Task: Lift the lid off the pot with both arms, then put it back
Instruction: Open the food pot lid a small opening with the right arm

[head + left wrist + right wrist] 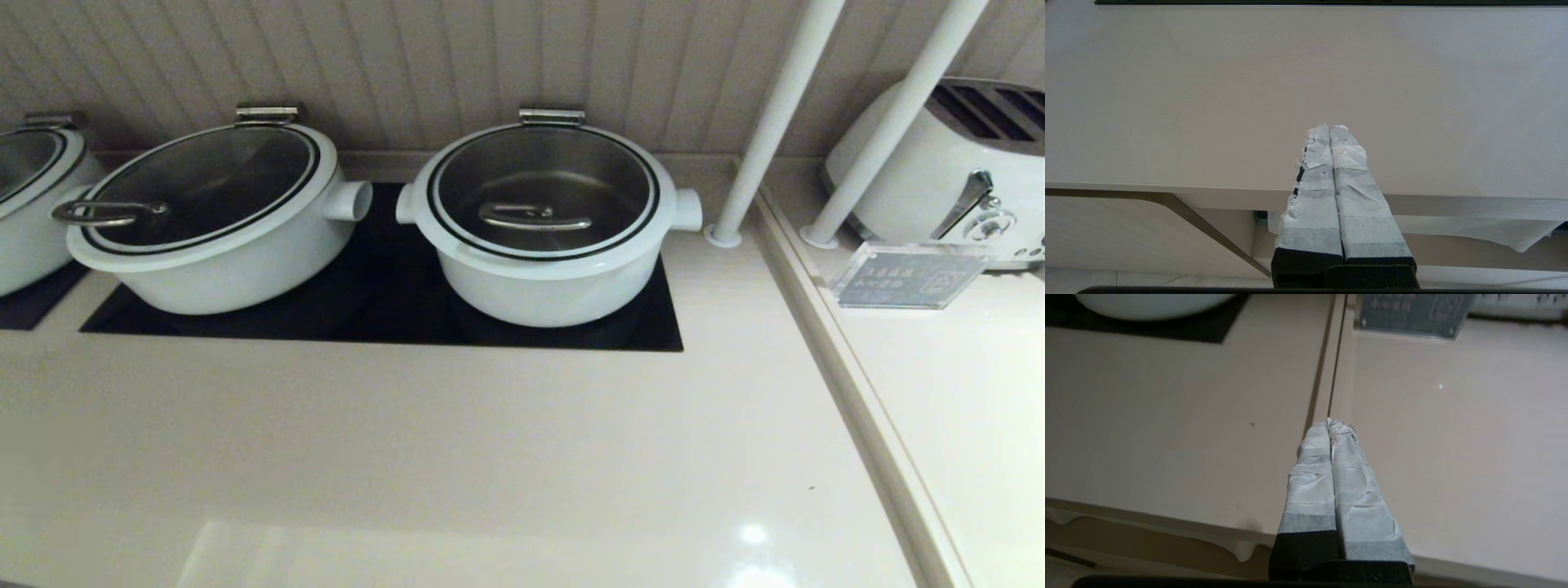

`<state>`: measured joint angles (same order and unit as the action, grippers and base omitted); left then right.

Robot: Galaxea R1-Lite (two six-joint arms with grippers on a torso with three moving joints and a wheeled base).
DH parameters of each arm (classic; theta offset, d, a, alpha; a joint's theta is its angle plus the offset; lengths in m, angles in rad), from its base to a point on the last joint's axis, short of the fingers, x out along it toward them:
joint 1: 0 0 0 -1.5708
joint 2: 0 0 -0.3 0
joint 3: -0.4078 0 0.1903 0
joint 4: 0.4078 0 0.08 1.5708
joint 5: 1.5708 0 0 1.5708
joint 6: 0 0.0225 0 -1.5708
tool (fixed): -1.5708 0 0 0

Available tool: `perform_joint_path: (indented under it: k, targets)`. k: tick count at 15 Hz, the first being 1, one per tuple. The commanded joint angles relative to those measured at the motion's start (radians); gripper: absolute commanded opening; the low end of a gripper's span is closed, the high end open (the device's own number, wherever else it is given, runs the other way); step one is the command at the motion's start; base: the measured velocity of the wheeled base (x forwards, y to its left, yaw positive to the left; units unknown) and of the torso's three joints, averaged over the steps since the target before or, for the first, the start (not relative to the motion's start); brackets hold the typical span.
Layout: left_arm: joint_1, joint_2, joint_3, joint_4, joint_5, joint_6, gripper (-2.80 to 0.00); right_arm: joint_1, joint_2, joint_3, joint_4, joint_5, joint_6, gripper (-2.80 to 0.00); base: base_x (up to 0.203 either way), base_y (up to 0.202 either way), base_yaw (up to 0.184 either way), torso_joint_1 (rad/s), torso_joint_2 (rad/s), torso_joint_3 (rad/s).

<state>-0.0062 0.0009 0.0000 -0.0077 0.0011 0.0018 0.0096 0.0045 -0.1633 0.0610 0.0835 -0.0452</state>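
Head view: lid on pot; left claw, right claw closed, empty, well apart.

The pot is round and white with a steel liner, two stubby side handles and a steel hinge bracket at its back, standing upright near the tabletop's far edge, toward the right. The lid, glass with a broad white rim, thin black ring and flat steel bar handle, sits closed and level on it.

Left gripper: two long fingers wrapped in creased white cloth, black bases.
Right gripper: same white wrapping, frayed tips, black bases.
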Motion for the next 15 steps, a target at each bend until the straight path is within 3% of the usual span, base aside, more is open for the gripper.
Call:
perform_joint_path:
  k: [1, 7, 10, 12, 15]
  targets:
    - [0.000, 0.001, 0.000, -0.002, 0.000, 0.000, -2.80, 0.001, 0.032, -0.088, 0.042, 0.026, -0.006, -2.80, 0.000, 0.000, 0.000, 0.000, 0.00, 0.000]
    - [0.000, 0.000, 0.000, 0.000, 0.000, 0.000, -2.80, 0.008, 0.323, -0.314, 0.063, 0.239, -0.010, -2.80, 0.000, 0.000, 0.000, 0.000, 0.00, 0.000]
    - [0.000, 0.001, 0.000, 0.000, 0.000, 0.000, -2.80, 0.009, 0.477, -0.400, 0.025, 0.495, -0.007, -2.80, 0.000, 0.000, 0.000, 0.000, 0.00, 0.000]
    - [0.000, 0.001, 0.000, 0.000, 0.000, 0.000, -2.80, 0.009, 0.564, -0.412, -0.074, 0.654, -0.003, -2.80, 0.000, 0.000, 0.000, 0.000, 0.00, 0.000]
    - [0.000, 0.001, 0.000, 0.000, 0.000, 0.000, -2.80, 0.009, 0.675, -0.417, -0.135, 0.801, -0.003, -2.80, 0.000, 0.000, 0.000, 0.000, 0.00, 0.000]
